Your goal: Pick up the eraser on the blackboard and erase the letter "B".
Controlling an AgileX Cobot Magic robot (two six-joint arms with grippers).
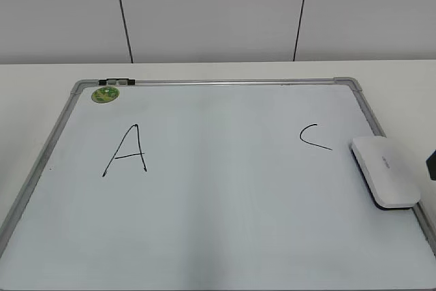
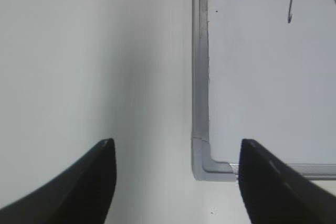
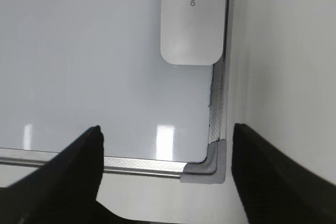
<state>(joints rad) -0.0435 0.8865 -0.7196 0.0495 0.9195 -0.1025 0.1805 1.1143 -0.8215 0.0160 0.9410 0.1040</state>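
The blackboard (image 1: 218, 189) is a white board with a silver-grey frame, lying flat on the table. It bears a black "A" (image 1: 126, 151) at left and a "C" (image 1: 315, 136) at right. No letter "B" shows between them. The white eraser (image 1: 385, 170) lies on the board's right edge and also shows in the right wrist view (image 3: 193, 17). My left gripper (image 2: 176, 179) is open and empty over the board's near left corner (image 2: 202, 163). My right gripper (image 3: 165, 174) is open and empty over the near right corner (image 3: 212, 163), short of the eraser.
A round green magnet (image 1: 105, 94) sits at the board's far left corner beside a small dark clip (image 1: 117, 82). White table (image 1: 34, 93) surrounds the board. A dark edge (image 1: 431, 165) shows at the far right of the exterior view.
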